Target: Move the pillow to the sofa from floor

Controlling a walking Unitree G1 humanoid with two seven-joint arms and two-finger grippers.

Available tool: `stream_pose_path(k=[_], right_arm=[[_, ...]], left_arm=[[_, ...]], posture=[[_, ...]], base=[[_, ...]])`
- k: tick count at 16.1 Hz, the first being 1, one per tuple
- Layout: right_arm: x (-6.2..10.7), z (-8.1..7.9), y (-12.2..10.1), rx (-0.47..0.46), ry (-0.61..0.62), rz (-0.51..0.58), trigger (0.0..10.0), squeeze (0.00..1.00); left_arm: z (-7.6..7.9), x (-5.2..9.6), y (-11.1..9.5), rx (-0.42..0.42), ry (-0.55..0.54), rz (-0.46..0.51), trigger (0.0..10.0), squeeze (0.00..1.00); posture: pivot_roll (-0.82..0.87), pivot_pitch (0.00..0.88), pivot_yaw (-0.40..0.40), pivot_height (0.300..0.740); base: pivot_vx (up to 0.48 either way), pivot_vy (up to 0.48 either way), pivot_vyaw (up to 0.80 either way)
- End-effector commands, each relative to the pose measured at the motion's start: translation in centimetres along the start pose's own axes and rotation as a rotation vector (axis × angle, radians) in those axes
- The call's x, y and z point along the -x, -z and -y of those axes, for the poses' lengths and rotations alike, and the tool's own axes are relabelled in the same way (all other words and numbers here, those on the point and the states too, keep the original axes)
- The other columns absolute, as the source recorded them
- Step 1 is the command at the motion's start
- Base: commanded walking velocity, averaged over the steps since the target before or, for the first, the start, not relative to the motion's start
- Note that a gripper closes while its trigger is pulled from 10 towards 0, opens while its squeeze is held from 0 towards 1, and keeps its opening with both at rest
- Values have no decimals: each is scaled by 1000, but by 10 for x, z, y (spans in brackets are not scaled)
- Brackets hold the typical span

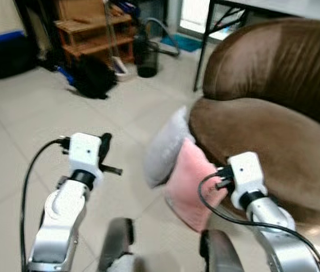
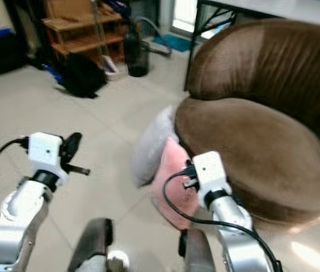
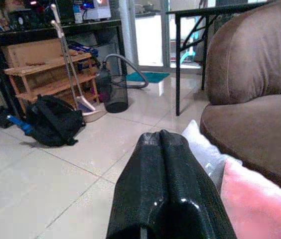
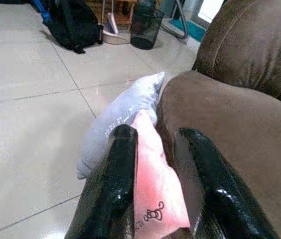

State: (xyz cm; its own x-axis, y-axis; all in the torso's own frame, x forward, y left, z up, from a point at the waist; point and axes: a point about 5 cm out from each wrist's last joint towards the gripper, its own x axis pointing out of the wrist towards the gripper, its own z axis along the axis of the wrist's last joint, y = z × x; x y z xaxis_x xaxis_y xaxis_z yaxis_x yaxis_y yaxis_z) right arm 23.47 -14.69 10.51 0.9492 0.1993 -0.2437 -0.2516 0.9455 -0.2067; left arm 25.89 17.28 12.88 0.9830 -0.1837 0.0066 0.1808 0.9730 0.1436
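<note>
Pink pillow (image 1: 189, 184) upright against sofa (image 1: 262, 136)

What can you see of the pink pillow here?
The pink pillow is soft, plain fabric with small dark script near one corner, seen in the right wrist view. It stands on edge on the tiled floor, leaning against the front of the brown sofa. A grey pillow rests against its other side. The right gripper is open, its fingers above the pillow, not closed on it.
</note>
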Motion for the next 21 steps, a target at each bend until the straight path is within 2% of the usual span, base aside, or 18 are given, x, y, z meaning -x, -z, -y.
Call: stream_pose_path(k=[1, 7, 10, 21], right_arm=[[1, 7, -2, 20, 26, 1, 10000, 0], [0, 7, -2, 14, 22, 0, 10000, 0], [-1, 7, -2, 8, 17, -3, 10000, 0], [-2, 3, -3, 16, -12, 7, 10000, 0]], left_arm=[[4, -3, -4, 3, 13, 12, 10000, 0], [4, -3, -5, 4, 12, 13, 10000, 0], [5, -3, -5, 0, 13, 11, 10000, 0], [4, -3, -5, -6, 10, 13, 10000, 0]], posture=[[-76, 0, 1, 595], [-74, 0, -4, 595], [-74, 0, -5, 595], [-67, 0, -8, 595]], base=[[292, 0, 0], [292, 0, 0], [294, 0, -775], [283, 0, 0]])
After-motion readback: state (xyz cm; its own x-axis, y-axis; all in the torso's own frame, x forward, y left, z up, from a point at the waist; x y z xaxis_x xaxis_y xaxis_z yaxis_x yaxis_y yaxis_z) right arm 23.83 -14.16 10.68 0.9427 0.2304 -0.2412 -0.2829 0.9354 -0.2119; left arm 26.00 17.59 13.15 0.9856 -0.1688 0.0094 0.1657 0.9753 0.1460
